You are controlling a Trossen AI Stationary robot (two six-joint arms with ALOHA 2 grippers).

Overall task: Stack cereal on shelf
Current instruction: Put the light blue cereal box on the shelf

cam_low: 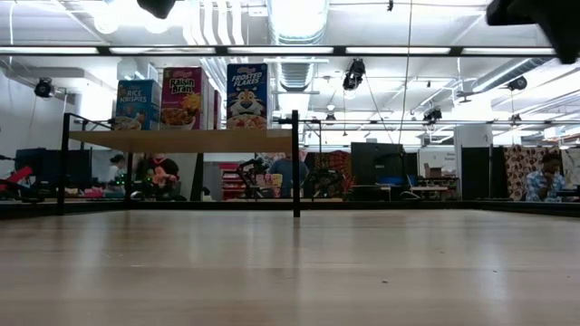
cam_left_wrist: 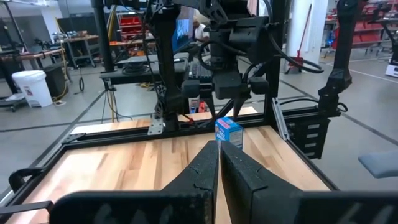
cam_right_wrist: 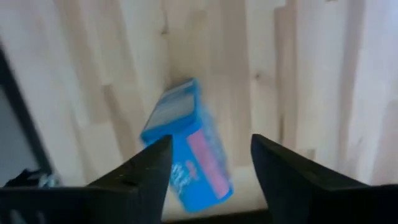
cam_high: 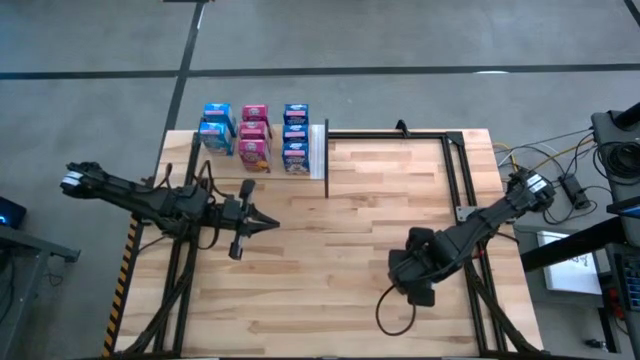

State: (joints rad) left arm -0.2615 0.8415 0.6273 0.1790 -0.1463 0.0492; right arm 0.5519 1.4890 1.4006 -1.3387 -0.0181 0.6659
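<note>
On the shelf [cam_high: 318,150] the high view shows three columns of cereal boxes [cam_high: 255,135]: blue, pink, blue, the left one looking two deep, the others three, though the exact count is hard to tell; the low view shows three fronts side by side on the shelf board; one more blue box [cam_right_wrist: 186,146] stands below the right gripper [cam_right_wrist: 208,165] fingers, which stand apart, not pressing it; the left wrist view shows that same box on the table just below the right gripper; the left gripper [cam_high: 262,224] hangs over the table's left half, fingers together, pointing toward the right arm; the plank tabletop [cam_high: 370,220] is pale wood with a black frame; beyond it, a workshop with benches, strip lights and a seated person at the far right of the low view.
</note>
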